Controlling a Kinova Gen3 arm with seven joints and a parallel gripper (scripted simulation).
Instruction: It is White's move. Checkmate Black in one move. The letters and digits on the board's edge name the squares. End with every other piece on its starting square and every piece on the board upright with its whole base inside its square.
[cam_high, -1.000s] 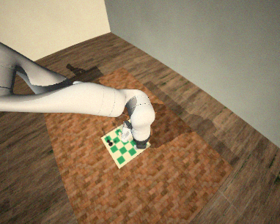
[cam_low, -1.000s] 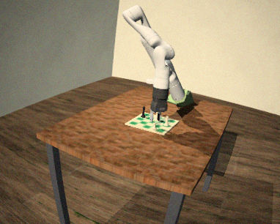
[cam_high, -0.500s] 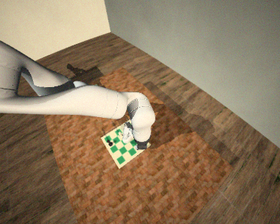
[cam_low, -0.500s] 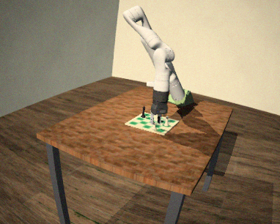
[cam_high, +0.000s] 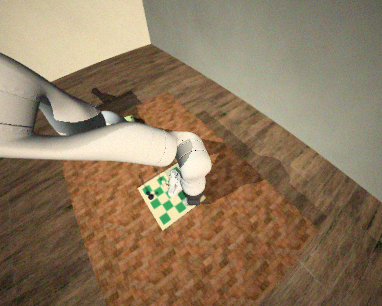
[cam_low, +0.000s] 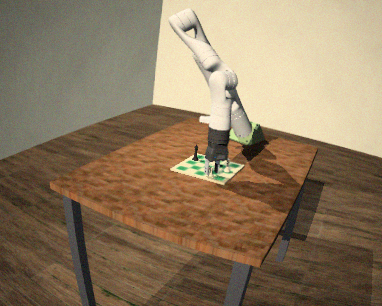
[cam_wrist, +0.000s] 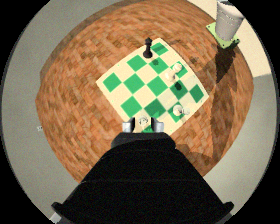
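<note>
Hard to read from the top: arm (cam_high: 125, 142) and wrist cover the far half of the board (cam_high: 167, 212), leaving only a black piece (cam_high: 148, 191) at a corner and a blur of white under the wrist. Edge letters and digits too small to make out in any view. Piece types unclear too. From the wrist: tall black piece (cam_wrist: 148, 48) at the far corner, two white pieces (cam_wrist: 176, 68) (cam_wrist: 178, 111) along the right side with a small dark shadow (cam_wrist: 176, 87) between them. Lower half blocked by the black gripper body. Gripper (cam_wrist: 143, 123) low over the near edge, fingers parted, straddling a white piece (cam_wrist: 143, 120) without clamping it; contact impossible to tell.
</note>
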